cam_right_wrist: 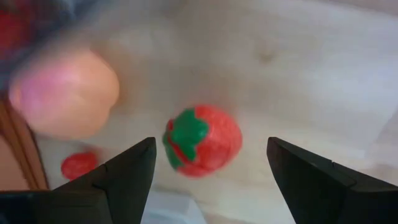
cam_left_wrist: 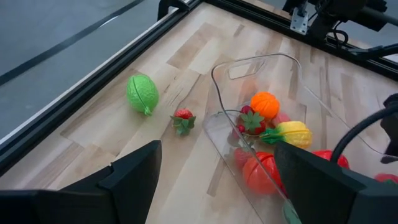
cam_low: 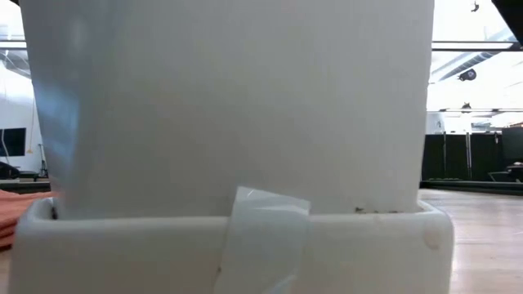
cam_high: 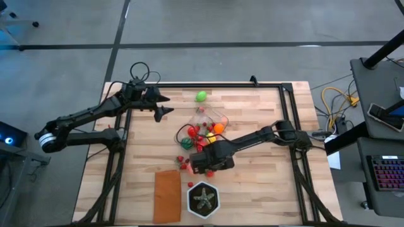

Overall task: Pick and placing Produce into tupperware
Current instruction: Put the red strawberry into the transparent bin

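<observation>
Produce is still scattered around the tupperware (cam_high: 211, 123) at mid-table, so you are in the middle of the picking — several pieces already lie inside the clear container, among them an orange (cam_left_wrist: 265, 104) and a yellow piece (cam_left_wrist: 292, 132). Your right gripper (cam_right_wrist: 211, 163) is low over the cluster just in front of the container, fingers apart, with a strawberry (cam_right_wrist: 202, 141) on the wood between them and a pale peach-coloured piece (cam_right_wrist: 65, 93) close beside it. You look to be at the grasp step: come down square on the strawberry, close, then lift and carry it over the rim. Watch that the neighbour is not nudged. Your left gripper (cam_left_wrist: 214, 180) waits spread open near the back-left corner, facing a green fruit (cam_left_wrist: 142, 93) and a small strawberry (cam_left_wrist: 183, 120) — both outside the container.
</observation>
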